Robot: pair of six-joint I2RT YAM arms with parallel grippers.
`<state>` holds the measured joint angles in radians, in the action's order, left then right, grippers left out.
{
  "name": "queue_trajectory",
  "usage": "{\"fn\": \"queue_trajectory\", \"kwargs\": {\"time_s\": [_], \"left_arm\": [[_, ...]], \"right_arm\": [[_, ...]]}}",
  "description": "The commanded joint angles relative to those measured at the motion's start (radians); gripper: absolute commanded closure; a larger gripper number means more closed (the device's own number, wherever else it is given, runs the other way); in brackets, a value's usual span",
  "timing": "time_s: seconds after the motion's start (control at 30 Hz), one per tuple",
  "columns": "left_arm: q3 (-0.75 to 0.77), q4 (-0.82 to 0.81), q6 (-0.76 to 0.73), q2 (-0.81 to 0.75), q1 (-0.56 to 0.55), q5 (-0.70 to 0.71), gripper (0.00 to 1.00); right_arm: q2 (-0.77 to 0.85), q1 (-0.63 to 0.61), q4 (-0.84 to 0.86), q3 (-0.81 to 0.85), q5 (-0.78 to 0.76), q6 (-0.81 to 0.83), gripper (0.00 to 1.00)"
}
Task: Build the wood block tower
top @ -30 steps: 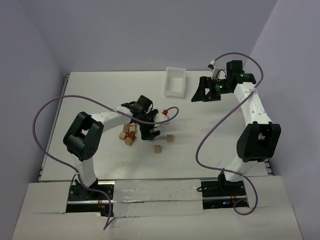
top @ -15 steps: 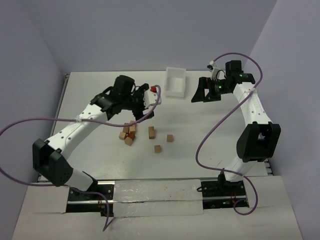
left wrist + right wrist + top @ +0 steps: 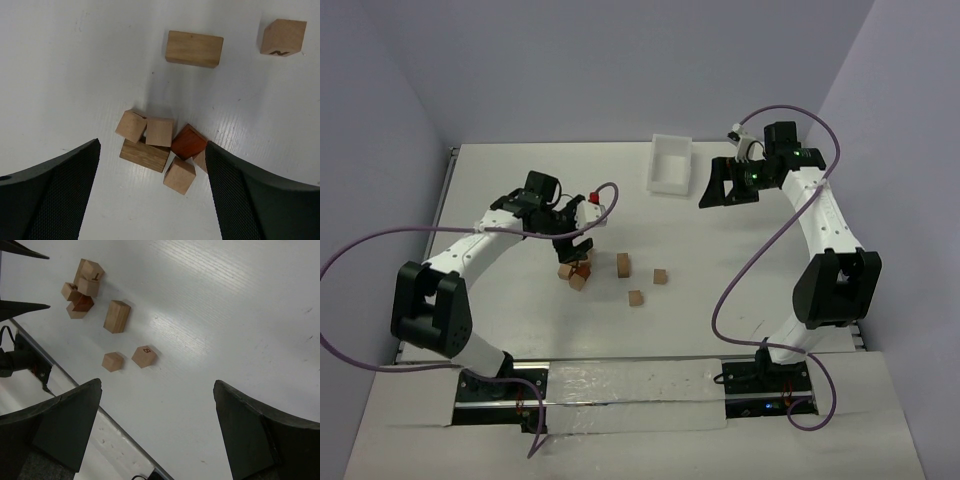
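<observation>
While the left gripper (image 3: pixel 570 238) hangs spread and empty over the heap of wooden blocks (image 3: pixel 160 147), no tower is yet begun.
The heap is seen jumbled mid-table (image 3: pixel 510 180), its pieces touching and tilted; a rectangular block (image 3: pixel 194 48) and a lettered cube (image 3: pixel 283 37) lie apart from it. One edge cube (image 3: pixel 179 175) would best be chosen, the jaws squared to its flat faces and lowered so that neighbours are not nudged. The right gripper (image 3: pixel 725 187) is held wide and empty near the white tray (image 3: pixel 671 140).
</observation>
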<state>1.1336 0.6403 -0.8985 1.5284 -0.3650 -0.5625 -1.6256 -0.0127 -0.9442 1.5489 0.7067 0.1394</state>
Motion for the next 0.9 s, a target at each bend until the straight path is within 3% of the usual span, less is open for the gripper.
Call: {"fn": "queue_trajectory", "kwargs": {"time_s": [0.0, 0.4, 0.87], "left_arm": [[0.047, -0.015, -0.075, 0.076, 0.014, -0.064, 0.08], [0.081, 0.007, -0.25, 0.201, 0.034, -0.074, 0.05], [0.091, -0.004, -0.267, 0.278, 0.034, -0.054, 0.06]], "right_arm": [[0.054, -0.016, 0.016, -0.001, -0.021, 0.009, 0.0], [0.03, -0.026, 0.004, 0.01, -0.019, 0.025, 0.0], [0.001, -0.03, -0.006, 0.022, -0.017, 0.034, 0.0]]}}
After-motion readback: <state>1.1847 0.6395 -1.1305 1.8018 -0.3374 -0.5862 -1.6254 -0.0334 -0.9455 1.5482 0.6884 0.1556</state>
